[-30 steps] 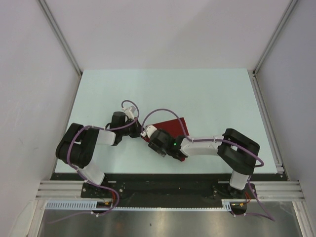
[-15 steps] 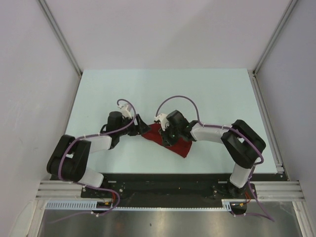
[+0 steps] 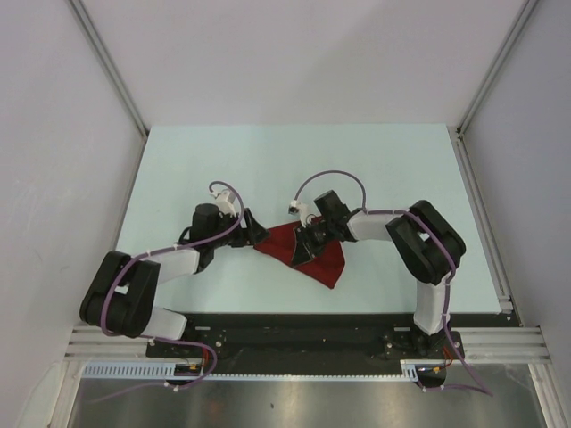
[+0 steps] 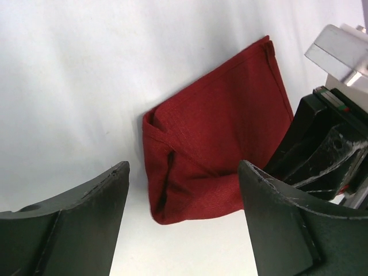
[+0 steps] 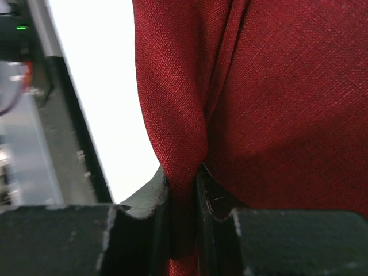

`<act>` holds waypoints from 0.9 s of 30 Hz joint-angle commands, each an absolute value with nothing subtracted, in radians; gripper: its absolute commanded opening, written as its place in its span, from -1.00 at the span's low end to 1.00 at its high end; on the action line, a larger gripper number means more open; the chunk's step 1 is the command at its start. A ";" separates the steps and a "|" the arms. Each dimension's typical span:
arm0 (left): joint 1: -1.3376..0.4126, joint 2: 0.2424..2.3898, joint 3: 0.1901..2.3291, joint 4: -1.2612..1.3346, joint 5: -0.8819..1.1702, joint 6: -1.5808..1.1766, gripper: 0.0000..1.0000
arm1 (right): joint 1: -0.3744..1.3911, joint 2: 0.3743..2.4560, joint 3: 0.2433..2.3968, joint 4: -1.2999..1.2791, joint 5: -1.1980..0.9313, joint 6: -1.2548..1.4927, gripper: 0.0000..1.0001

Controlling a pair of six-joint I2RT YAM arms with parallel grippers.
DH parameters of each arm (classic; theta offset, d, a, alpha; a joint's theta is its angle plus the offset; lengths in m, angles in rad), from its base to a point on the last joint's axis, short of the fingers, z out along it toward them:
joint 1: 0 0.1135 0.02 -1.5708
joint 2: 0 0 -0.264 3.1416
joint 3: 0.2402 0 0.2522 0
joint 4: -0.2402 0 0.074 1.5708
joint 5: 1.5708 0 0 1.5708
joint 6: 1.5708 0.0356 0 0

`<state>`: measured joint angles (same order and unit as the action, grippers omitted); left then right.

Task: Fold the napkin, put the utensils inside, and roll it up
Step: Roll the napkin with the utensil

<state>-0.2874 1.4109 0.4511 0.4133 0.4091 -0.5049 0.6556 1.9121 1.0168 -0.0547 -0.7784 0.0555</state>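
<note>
The dark red napkin lies folded and bunched on the pale table, between my two grippers. My right gripper is shut on a pinched ridge of the cloth, and the right wrist view shows the napkin squeezed between both fingers. My left gripper stands open just left of the cloth. In the left wrist view the napkin's folded corner lies ahead of the wide-apart jaws of the left gripper, apart from them. The right gripper's black body sits on the cloth's far side. The utensils are out of view.
The pale table stretches behind the arms to grey walls on three sides. A black base rail runs along the near edge. Metal frame posts line the right side.
The left gripper has opened beside the cloth's left corner. The right gripper shut on the napkin, which went from flat to bunched.
</note>
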 commanded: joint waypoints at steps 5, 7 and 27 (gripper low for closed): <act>-0.285 1.361 0.422 0.431 0.423 -0.446 0.59 | 0.581 1.986 1.006 -0.055 -1.045 0.167 -1.00; -0.290 1.387 0.436 0.416 0.426 -0.443 0.55 | 0.557 2.000 0.996 -0.035 -1.034 0.187 -1.00; -0.380 1.525 0.471 0.552 0.462 -0.494 0.03 | 0.531 2.059 1.011 -0.061 -0.946 0.178 -1.00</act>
<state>-0.3634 1.4837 0.4290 0.5007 0.4477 -0.4786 0.5323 2.0197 1.0054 -0.0196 -1.0225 0.2066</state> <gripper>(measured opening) 0.576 0.198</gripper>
